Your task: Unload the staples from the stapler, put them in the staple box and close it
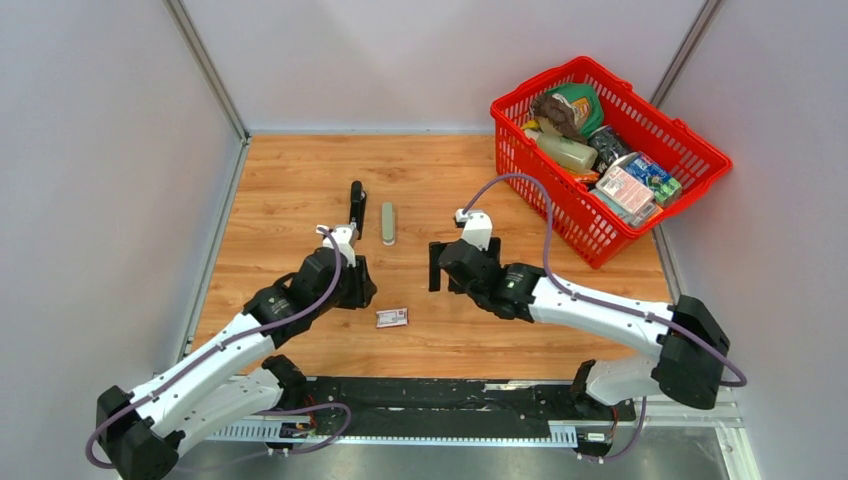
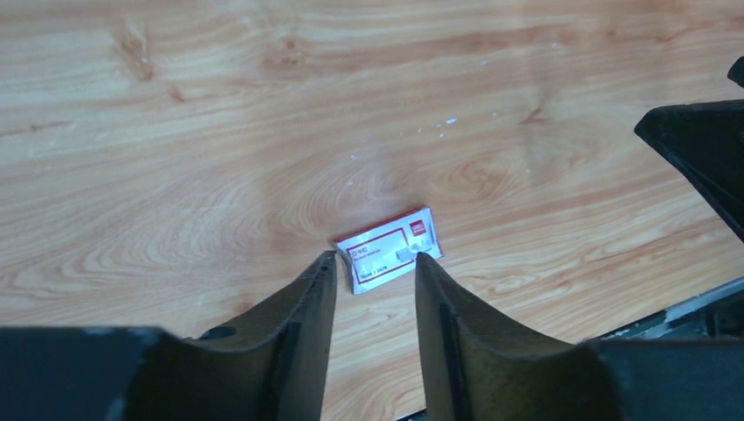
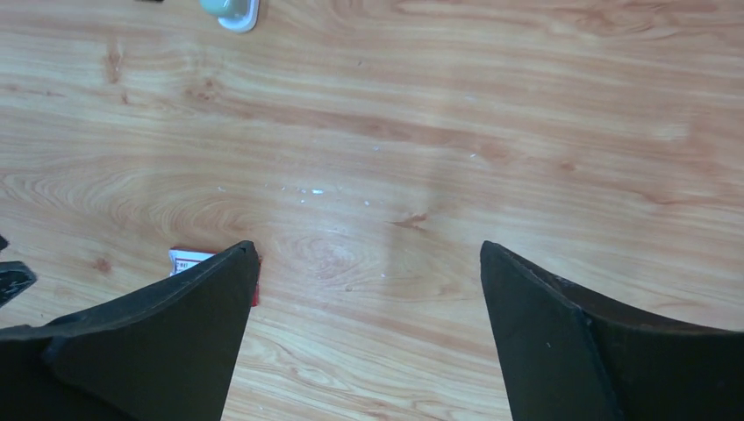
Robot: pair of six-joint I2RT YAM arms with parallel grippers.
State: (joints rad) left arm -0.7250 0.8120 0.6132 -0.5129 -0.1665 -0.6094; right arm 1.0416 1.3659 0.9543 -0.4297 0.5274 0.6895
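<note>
The black stapler (image 1: 356,205) lies lengthwise on the wooden table, beyond my left gripper (image 1: 364,290). It is out of the left wrist view. No staples can be made out; only a few tiny pale specks (image 3: 307,190) show on the wood. My left gripper (image 2: 375,256) is open and empty, its fingertips well above the level of a small white-and-red box (image 2: 388,248). My right gripper (image 1: 440,270) is wide open and empty over bare wood (image 3: 368,250), to the right of the stapler.
A pale grey oblong bar (image 1: 388,222) lies right of the stapler; its end shows in the right wrist view (image 3: 232,10). The white-and-red box (image 1: 391,317) lies between the arms. A red basket (image 1: 700,150) of groceries stands at the back right.
</note>
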